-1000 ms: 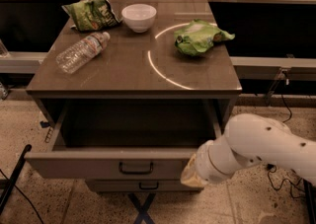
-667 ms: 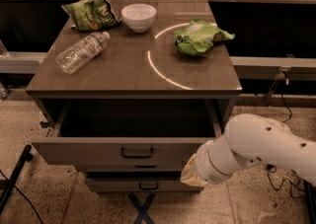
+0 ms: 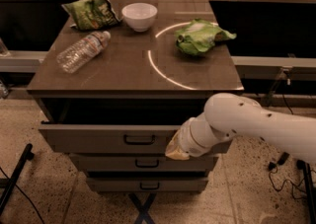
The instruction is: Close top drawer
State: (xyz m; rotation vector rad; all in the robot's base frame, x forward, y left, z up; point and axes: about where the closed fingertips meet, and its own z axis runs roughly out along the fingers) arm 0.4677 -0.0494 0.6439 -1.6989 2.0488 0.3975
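Observation:
The top drawer [image 3: 98,138] is a wide grey-brown drawer with a dark pull handle [image 3: 139,140] at its centre. It stands open only a little, its front a short way out from under the cabinet top [image 3: 133,65]. My white arm comes in from the right. The gripper [image 3: 176,152] is at the arm's end, against the right part of the drawer front, just right of the handle. The gripper's tips show to the left of the arm's wrist.
Two slimmer drawers [image 3: 143,163] sit below. On the top lie a clear plastic bottle [image 3: 81,51], a white bowl [image 3: 139,16], a green chip bag [image 3: 91,12] and a crumpled green bag [image 3: 200,35]. A black stand leg [image 3: 15,178] is at the left, cables at the right.
The top drawer has slid in a good way toward the cabinet. My arm and gripper have moved forward with the drawer front.

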